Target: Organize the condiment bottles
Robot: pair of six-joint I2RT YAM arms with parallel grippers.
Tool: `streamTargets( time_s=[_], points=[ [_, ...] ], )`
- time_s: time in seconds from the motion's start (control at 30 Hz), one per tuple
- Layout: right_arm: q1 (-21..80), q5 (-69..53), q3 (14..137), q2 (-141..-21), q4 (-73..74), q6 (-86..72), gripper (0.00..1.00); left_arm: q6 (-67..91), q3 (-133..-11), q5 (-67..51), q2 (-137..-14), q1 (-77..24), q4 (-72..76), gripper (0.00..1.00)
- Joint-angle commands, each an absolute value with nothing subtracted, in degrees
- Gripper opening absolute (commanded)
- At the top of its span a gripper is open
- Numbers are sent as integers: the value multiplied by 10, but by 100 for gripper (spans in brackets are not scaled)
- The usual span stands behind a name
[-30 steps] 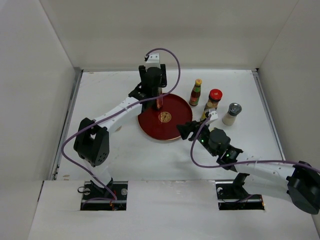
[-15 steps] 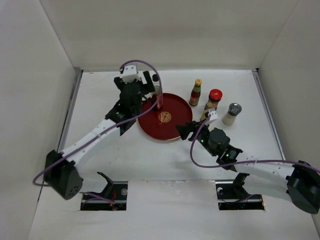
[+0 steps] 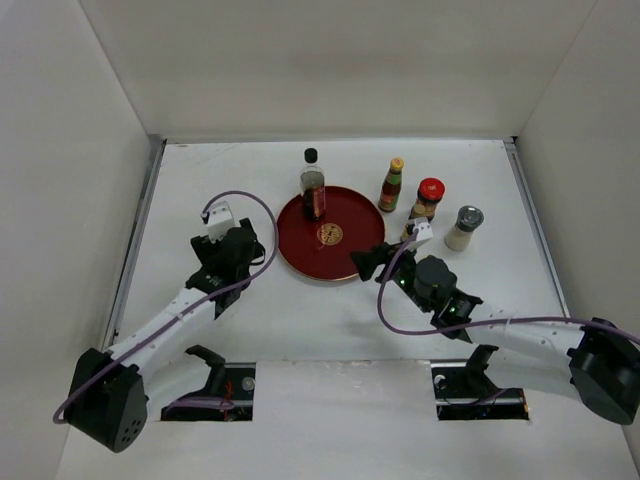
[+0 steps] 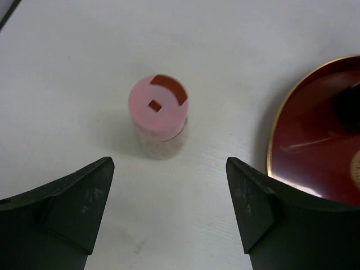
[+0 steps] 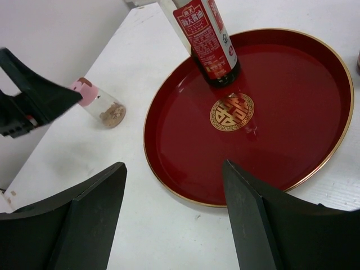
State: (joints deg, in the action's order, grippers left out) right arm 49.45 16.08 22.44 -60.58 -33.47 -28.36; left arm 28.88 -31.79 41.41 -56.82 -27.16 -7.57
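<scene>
step: judged as the left arm's pick of the pink jar (image 4: 158, 112), next for the tray (image 3: 300, 247)
pink jar: stands on the desk (image 3: 200, 180), near the tray's left rim but not on it; clear body, a little brown content at the bottom
left pincer (image 4: 169, 174): open wide, holds nothing; jar is ahead of the tips, roughly centred in the gap, not yet between them
right pincer (image 5: 174, 225): open, empty, hangs over the tray's near edge
tall bottle (image 3: 313, 186): upright on the far side of the tray, the only one on it
others: yellow-cap bottle (image 3: 392, 185), red-cap jar (image 3: 428, 200) and silver-cap shaker (image 3: 464, 228) stand on the desk right of the tray
approach: go straight forward and keep the jar centred; a tip that clips it early will likely shove or tip it
grip: close on the body under the cap, not on the cap, and low enough that it doesn't pivot
lift: clear the raised gold rim before moving across
place: bare patch on the tray's left, apart from the tall bottle; set it flat, then open
watch: right pincer sits close to the drop zone, so keep it back; the jar looks light and slick, so close gently
</scene>
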Motion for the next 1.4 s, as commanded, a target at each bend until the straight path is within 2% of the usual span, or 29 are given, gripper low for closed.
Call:
streamTargets(
  time_s=[0.0, 0.23, 0.37, 0.57, 0.6, 0.77, 0.83, 1.0, 1.1, 1.3, 1.37],
  points=[
    [492, 161, 236, -614, -365, -288, 75, 309, -311, 465, -591, -258, -40, 80],
    [492, 161, 240, -623, -365, -287, 75, 286, -332, 458, -674, -239, 65, 78],
    [492, 161, 240, -626, -365, -286, 76, 265, -348, 455, -720, -219, 101, 73],
    [492, 158, 242, -630, -365, -284, 76, 249, -358, 454, -731, -199, 127, 71],
    [492, 157, 243, -632, -365, -284, 76, 247, -359, 454, -731, -198, 129, 68],
    [492, 153, 246, -642, -365, -284, 76, 242, -357, 436, -738, -199, 137, 39],
    [492, 153, 245, -641, -365, -284, 76, 241, -349, 436, -708, -200, 133, 33],
    [491, 153, 240, -635, -372, -285, 76, 235, -369, 431, -593, -252, 77, 31],
    [490, 153, 240, -642, -374, -286, 76, 236, -380, 429, -564, -307, 76, 31],
    [490, 153, 243, -659, -384, -286, 75, 241, -412, 418, -633, -379, 124, 31],
    [490, 153, 242, -657, -384, -285, 69, 239, -430, 412, -663, -391, 144, 31]
  ],
)
